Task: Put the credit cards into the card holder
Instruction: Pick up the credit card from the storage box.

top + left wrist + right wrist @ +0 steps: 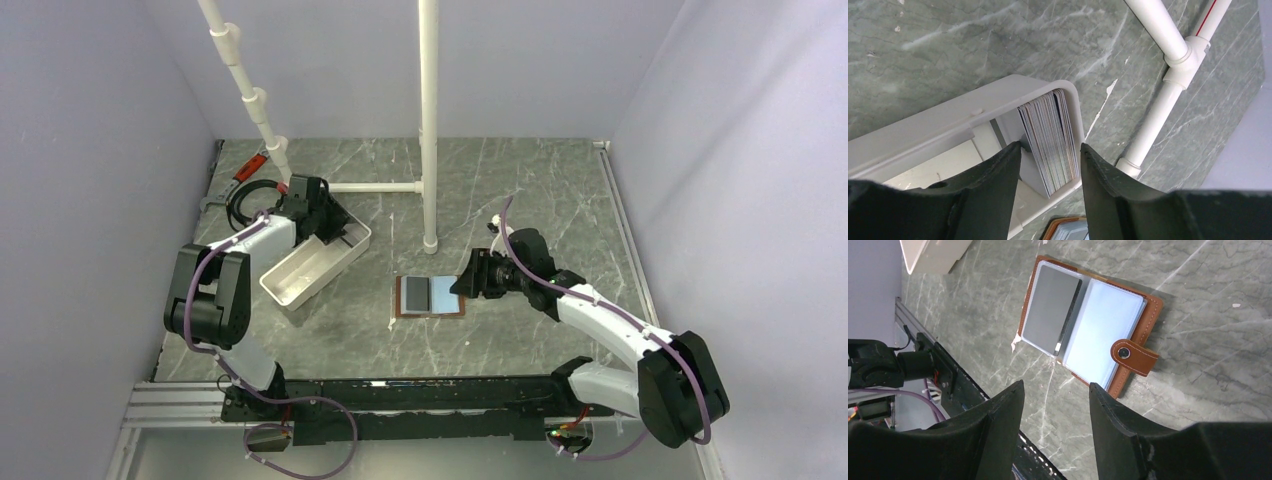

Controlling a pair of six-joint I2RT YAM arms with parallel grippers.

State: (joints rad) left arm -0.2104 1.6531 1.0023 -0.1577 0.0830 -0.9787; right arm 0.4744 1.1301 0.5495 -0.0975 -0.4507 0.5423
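Hovering with fingers apart, the left hand (1049, 148) frames the cards (1050, 131) stacked on edge at the tray's (948, 120) end; the right hand (1055, 390), likewise spread, hangs just beside the holder (1088, 322), open on the tabletop (520, 190).

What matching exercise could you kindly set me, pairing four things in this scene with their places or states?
Things:
1. card holder
2. stack of credit cards
3. left fingers
4. right fingers

Places or states:
A. open, poised over the card stack in the white tray
B. lying open on the table
C. open, over the table near the holder
D. standing on edge at one end of the tray

Pairs: 1-B, 2-D, 3-A, 4-C
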